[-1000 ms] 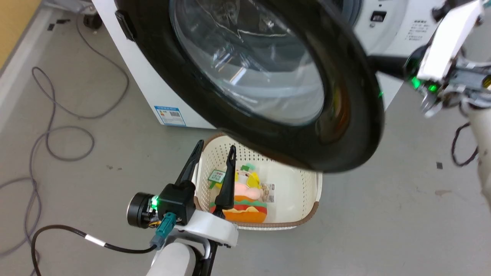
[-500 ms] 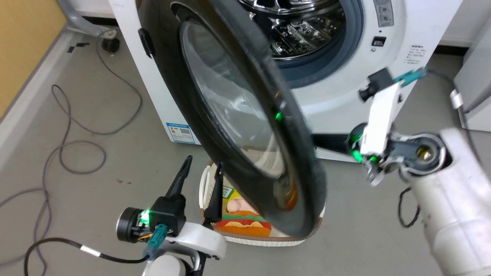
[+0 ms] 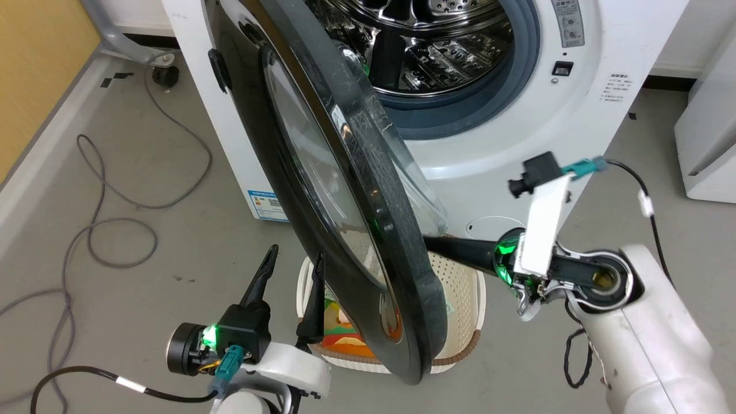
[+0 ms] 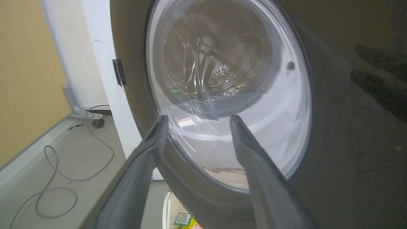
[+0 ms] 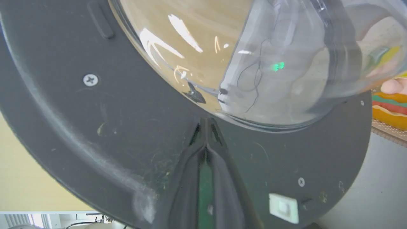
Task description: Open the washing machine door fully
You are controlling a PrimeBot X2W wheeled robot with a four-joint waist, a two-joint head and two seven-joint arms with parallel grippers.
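The door (image 3: 408, 270) stands part-way open, swung out from the washer (image 3: 506, 172) on the hinge at the washer's left edge. From the head view it is seen almost edge-on. Its black rim crosses in front of the washer's lower front, and its glass bowl (image 3: 420, 190) bulges back toward the washer. Behind it the drum (image 3: 425, 46) and the grey gasket (image 3: 494, 98) lie exposed.

The right gripper (image 3: 437, 241) reaches in from the washer's right side, low in front of it. Its fingers are pressed together with nothing between them. In the right wrist view the right gripper (image 5: 206, 122) appears to rest its tips against the door's inner face (image 5: 95, 127), just under the bowl (image 5: 254, 63).

The left gripper (image 3: 293, 256) hangs out in front of the washer on the door's outer side, fingers spread and empty (no contact with the door can be made out). In the left wrist view, the left gripper (image 4: 198, 117) points at the door's window (image 4: 229, 63).

A basket (image 3: 471, 287) sits on the floor in front of the washer, under the door's lower edge, with a plush burger (image 3: 339, 339) inside. A cable (image 3: 115, 230) loops on the floor to the washer's left.
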